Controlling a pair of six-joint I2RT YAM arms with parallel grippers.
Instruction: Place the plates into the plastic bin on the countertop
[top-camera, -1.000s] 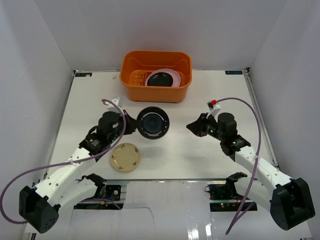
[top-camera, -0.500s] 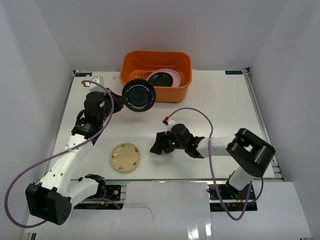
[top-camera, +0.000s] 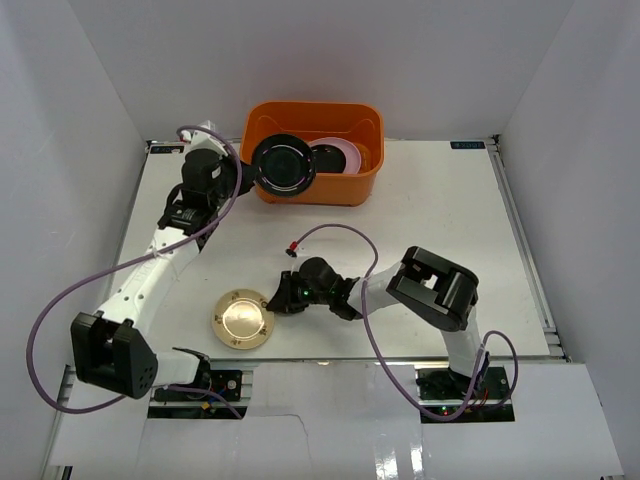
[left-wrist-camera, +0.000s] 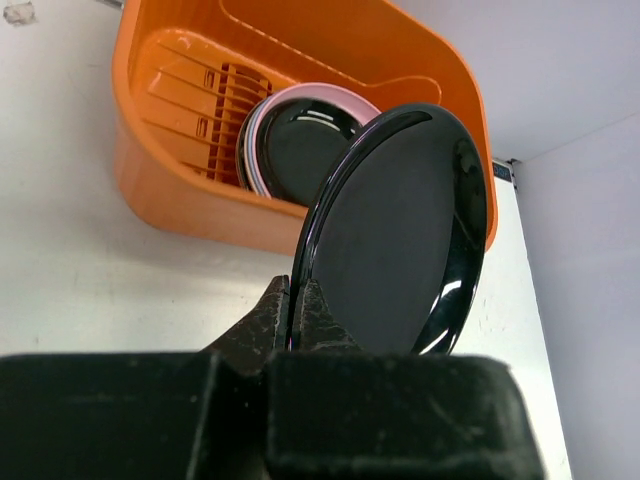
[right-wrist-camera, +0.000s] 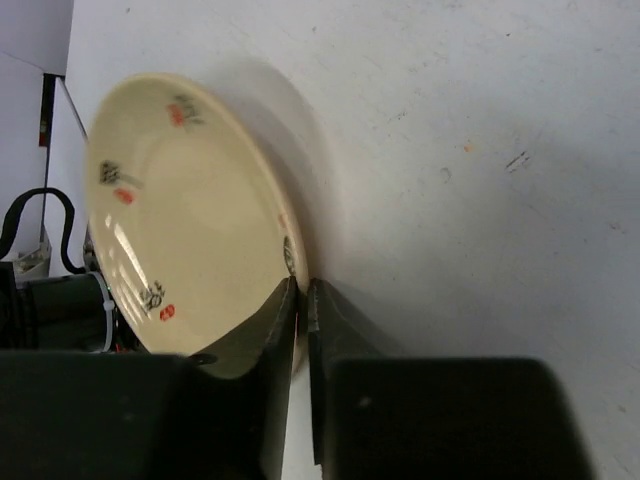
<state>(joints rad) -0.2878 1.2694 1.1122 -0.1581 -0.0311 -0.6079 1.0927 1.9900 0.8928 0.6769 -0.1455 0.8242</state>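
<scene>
Orange plastic bin (top-camera: 310, 190) sits at the far edge of the countertop (top-camera: 450, 220). From above, four plates show: two black, one pink, one cream. The left gripper (top-camera: 250, 178) clamps one black plate (top-camera: 284, 165) over the bin's front-left rim. The cream plate (top-camera: 243, 320) is by the near edge, with open white surface to its right.

Left wrist: the second black plate (left-wrist-camera: 300, 140) rests on the pink plate (left-wrist-camera: 320, 92) inside the bin.

Right wrist: the right gripper (right-wrist-camera: 300, 300) pinches the cream plate's rim.

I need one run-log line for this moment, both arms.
left gripper shut on black plate by bin rim | right gripper shut on cream plate rim
</scene>
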